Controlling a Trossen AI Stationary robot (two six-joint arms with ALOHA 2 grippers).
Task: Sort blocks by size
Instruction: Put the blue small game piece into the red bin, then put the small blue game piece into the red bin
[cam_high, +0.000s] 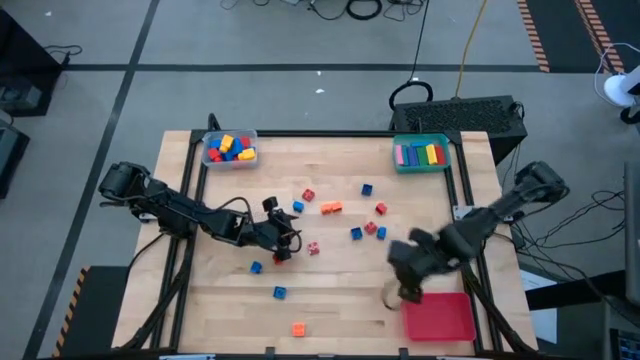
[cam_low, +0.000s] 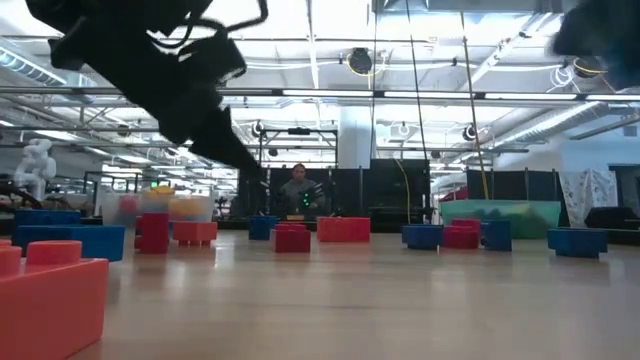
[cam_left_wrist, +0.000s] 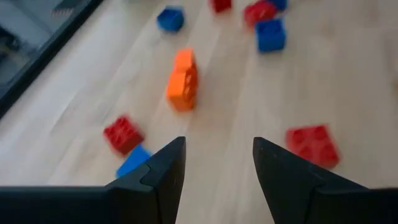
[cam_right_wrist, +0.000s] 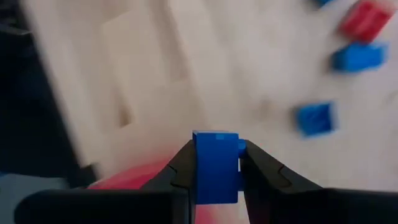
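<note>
Small red, blue and orange blocks lie scattered on the wooden table (cam_high: 340, 290). My right gripper (cam_right_wrist: 216, 171) is shut on a blue block (cam_right_wrist: 215, 163) and hangs above the table's near right part, beside the red tray (cam_high: 440, 316). My left gripper (cam_left_wrist: 217, 165) stands open over the table's middle left (cam_high: 288, 242), slanting down, with nothing between its fingers. Ahead of it lie an orange block (cam_left_wrist: 182, 79) and red blocks (cam_left_wrist: 123, 134) (cam_left_wrist: 313, 145). My right gripper pinches the blue block's two opposite sides (cam_right_wrist: 198, 163) between its two fingers. The fingers come from above, pointing steeply down. The block is lifted clear of the table, above the edge of the red tray (cam_right_wrist: 127, 177).
A clear tray (cam_high: 230, 149) with medium blocks stands at the far left and a teal tray (cam_high: 421, 153) with long bars at the far right. Loose blocks (cam_high: 330, 208) lie mid-table. A person (cam_low: 297, 192) is in the room beyond the table.
</note>
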